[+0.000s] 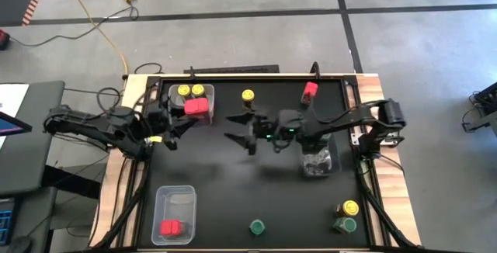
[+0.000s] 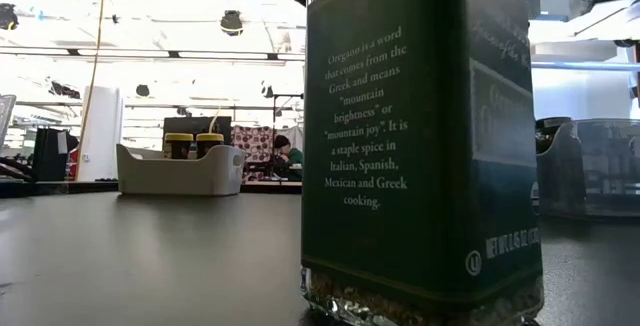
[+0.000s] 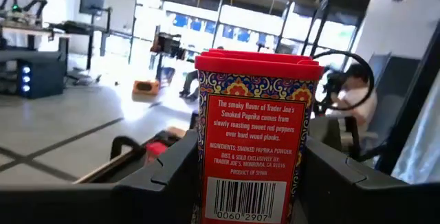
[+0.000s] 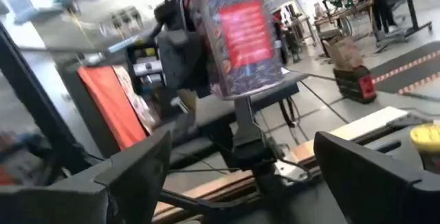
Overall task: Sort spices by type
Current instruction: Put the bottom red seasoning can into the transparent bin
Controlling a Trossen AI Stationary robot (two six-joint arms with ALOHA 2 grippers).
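Note:
My left gripper [image 1: 189, 113] is shut on a red smoked-paprika tin [image 3: 251, 128], which shows from above as a red block [image 1: 198, 107] over the far-left bin [image 1: 203, 90]. That bin holds two yellow-lidded jars [image 1: 184, 91]. My right gripper [image 1: 235, 127] stands open at mid-table with nothing between its fingers, pointing toward the left arm. Its wrist view shows the held tin [image 4: 237, 35] farther off. A yellow-lidded jar [image 1: 248, 95] and a red tin [image 1: 310, 91] stand on the table at the far side. My left gripper pinches the red tin between its two fingers [image 3: 172, 176], which lie on the lower part of its two narrow sides [image 3: 206, 183]. The fingers run about level, coming from the table's left. The tin stands upright in the hold, lid up, label toward the wrist.
A clear bin [image 1: 316, 162] with dark contents sits under the right arm. At the near left, a bin [image 1: 175, 206] holds a red tin [image 1: 170, 227]. A green-lidded jar [image 1: 256, 227], a yellow-lidded jar [image 1: 350, 207] and a green one [image 1: 345, 223] stand near the front edge. A green-labelled glass oregano jar stands large in the low view.

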